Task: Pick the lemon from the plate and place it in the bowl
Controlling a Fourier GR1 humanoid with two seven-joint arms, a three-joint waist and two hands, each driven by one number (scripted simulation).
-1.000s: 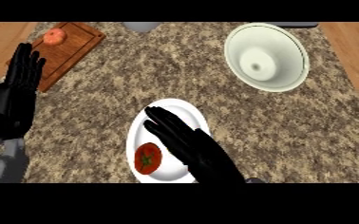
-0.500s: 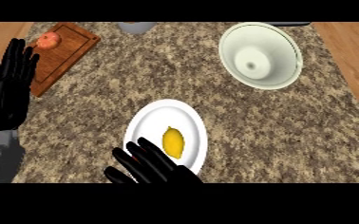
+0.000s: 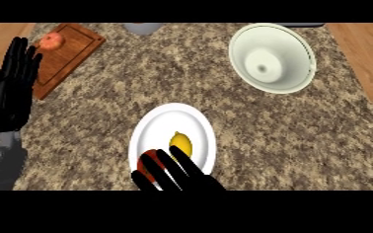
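Now we see the lemon (image 3: 180,143) lying on the white plate (image 3: 191,119) near the front of the speckled worktop (image 3: 182,79). Our right robot hand (image 3: 177,175) reaches over the plate's near rim with fingers straight and spread, one fingertip touching the lemon, gripping nothing. A red object (image 3: 148,159) shows partly beneath those fingers. Well apart, at the far right, stands the bowl (image 3: 273,58). Our left robot hand (image 3: 18,89) rests open at the left edge, beside a wooden cutting board (image 3: 69,54) carrying a small red-orange fruit (image 3: 51,41).
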